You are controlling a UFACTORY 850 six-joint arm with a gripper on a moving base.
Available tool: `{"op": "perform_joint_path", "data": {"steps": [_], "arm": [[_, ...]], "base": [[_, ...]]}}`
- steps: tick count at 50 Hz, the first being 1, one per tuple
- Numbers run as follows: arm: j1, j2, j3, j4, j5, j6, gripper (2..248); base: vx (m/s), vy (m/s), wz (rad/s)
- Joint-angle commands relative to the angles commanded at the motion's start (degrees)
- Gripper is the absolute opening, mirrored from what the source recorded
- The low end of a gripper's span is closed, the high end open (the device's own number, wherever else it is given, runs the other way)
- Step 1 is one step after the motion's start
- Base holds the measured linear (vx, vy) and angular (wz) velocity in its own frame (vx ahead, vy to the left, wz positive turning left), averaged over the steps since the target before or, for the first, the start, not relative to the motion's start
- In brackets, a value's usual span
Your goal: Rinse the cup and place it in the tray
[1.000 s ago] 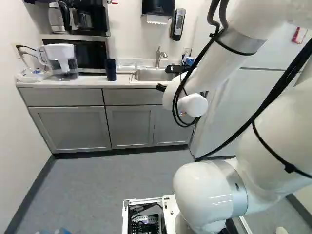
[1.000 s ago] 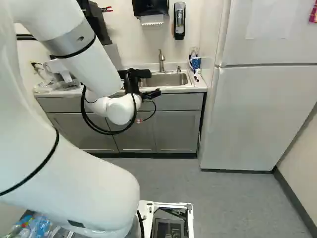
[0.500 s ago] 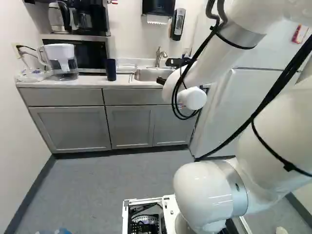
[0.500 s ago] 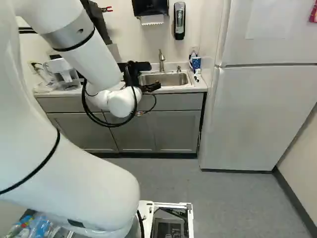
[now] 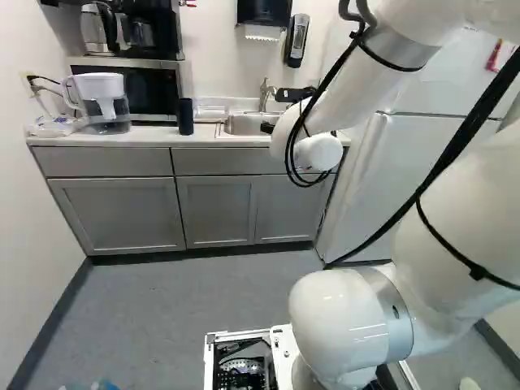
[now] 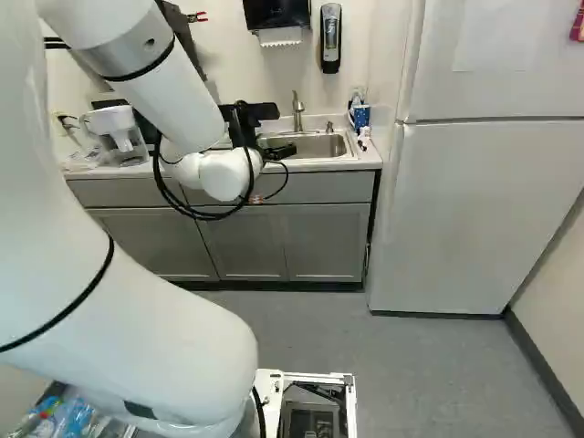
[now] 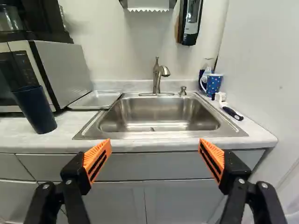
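Dark blue, the cup (image 7: pixel 35 109) stands upright on the desk (image 7: pixel 65 140), on the robot's left of the sink (image 7: pixel 159 112); the end effector (image 7: pixel 154 143), fingers apart, probably must reach leftward.
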Motion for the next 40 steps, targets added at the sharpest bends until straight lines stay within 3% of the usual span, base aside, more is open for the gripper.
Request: {"op": "perform_joint_path", "data": {"steps": [40], "arm": [[0.44, -0.40, -5.48, 0.00, -6.34, 0.00, 247]], "base": [[0.000, 0.000, 0.000]]}}
